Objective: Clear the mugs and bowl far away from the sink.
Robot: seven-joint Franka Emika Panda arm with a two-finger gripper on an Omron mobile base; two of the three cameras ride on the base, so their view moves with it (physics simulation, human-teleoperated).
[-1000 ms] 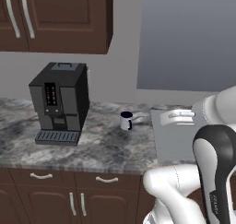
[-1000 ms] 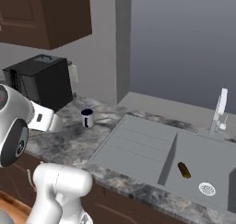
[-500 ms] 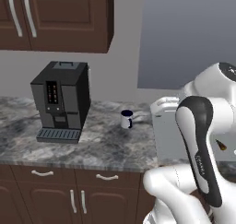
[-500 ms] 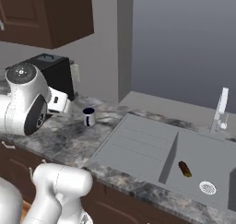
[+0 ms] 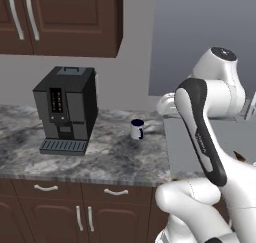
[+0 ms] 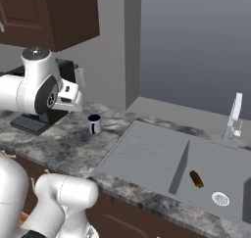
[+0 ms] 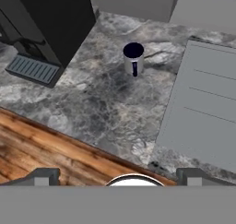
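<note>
White mug (image 7: 133, 58), navy interior, upright.

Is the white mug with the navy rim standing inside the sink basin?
No, the mug stands upright on the marble counter, beside the sink's draining board.

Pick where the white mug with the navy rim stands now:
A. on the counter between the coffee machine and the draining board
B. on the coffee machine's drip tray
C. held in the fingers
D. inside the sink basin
A: the mug stands upright on the marbled counter, with the coffee machine on one side and the draining board on the other.
</note>
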